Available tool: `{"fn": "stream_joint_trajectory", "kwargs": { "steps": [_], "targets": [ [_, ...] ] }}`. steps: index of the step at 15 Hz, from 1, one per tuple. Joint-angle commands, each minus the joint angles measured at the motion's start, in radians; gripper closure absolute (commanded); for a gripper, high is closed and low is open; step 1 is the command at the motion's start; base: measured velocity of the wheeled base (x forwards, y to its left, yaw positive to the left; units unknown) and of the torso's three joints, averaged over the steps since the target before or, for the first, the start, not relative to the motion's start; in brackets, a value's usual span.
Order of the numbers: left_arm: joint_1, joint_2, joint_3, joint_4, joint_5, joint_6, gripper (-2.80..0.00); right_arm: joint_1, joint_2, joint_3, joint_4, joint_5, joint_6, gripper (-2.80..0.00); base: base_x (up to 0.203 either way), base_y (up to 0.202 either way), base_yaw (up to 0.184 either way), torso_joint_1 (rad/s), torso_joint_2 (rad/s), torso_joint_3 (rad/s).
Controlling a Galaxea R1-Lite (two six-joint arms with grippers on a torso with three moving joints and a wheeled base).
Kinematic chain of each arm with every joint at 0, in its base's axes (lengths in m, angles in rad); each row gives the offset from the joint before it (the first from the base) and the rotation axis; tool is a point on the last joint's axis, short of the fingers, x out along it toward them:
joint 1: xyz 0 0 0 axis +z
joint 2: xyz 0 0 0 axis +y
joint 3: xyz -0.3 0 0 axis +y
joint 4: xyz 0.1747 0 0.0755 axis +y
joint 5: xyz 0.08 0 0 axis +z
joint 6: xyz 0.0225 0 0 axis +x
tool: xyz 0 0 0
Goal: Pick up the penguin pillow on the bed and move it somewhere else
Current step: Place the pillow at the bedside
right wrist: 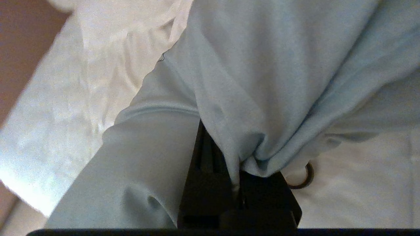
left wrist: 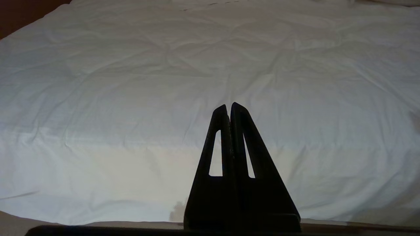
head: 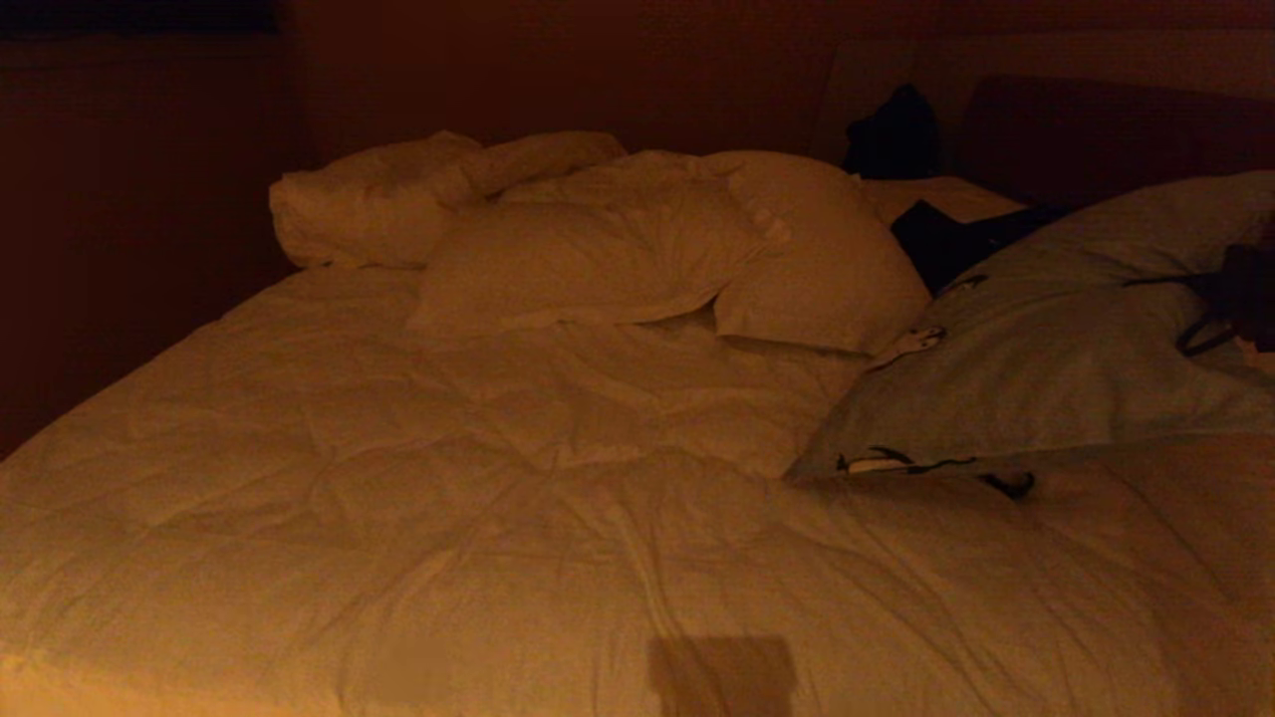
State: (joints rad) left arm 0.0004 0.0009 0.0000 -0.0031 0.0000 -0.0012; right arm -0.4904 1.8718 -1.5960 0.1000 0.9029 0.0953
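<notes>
The penguin pillow (head: pixel 1076 339), a large pale grey-blue rectangular fabric cushion with black-and-white penguin prints along its flange, sits near the right edge of the bed (head: pixel 398 478), a wide bed under a wrinkled cream-white quilted duvet. In the head view its right side is raised while its lower left corner rests on the duvet. Plain white pillows (head: pixel 598 239) are heaped towards the head of the bed, beside a dark headboard (head: pixel 1096 129). The right gripper (head: pixel 1250 294) shows as a dark shape at the pillow's right end.

In the left wrist view, the left gripper (left wrist: pixel 228 106) is clenched on nothing, hovering over bare duvet near the foot edge.

In the right wrist view, the right gripper (right wrist: pixel 234 186) is clamped on a bunched fold of the pillow's fabric, which drapes around it.

The hold looks to be on cloth alone, so the pillow's weight could pull the fold free, or the trailing corner could drag and snag on the duvet.
</notes>
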Motion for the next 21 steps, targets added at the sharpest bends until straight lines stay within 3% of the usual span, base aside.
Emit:
{"fn": "stream_joint_trajectory", "kwargs": {
  "steps": [1,4,9,14,21],
  "targets": [
    [0.000,0.001,0.003,0.000,0.000,0.000,0.00,0.002,0.004,0.007,0.000,0.052,-0.087,0.00,0.000,0.000,0.000,0.000,0.00,0.000],
    [0.000,0.001,0.003,0.000,0.000,0.000,0.00,-0.013,0.025,-0.003,-0.005,0.152,-0.089,0.00,0.000,0.000,0.000,0.000,0.00,0.000],
    [0.000,0.001,0.003,0.000,0.000,0.000,0.00,-0.047,0.102,-0.045,-0.007,0.203,-0.091,0.00,0.000,0.000,0.000,0.000,0.00,0.000],
    [0.000,0.001,0.003,0.000,0.000,0.000,0.00,-0.112,0.126,-0.059,-0.009,0.378,-0.093,0.00,0.000,0.000,0.000,0.000,0.00,0.000],
    [0.000,0.001,0.003,0.000,0.000,0.000,0.00,-0.145,0.119,-0.062,-0.009,0.412,-0.092,0.00,0.000,0.000,0.000,0.000,0.00,0.000]
  ]
}}
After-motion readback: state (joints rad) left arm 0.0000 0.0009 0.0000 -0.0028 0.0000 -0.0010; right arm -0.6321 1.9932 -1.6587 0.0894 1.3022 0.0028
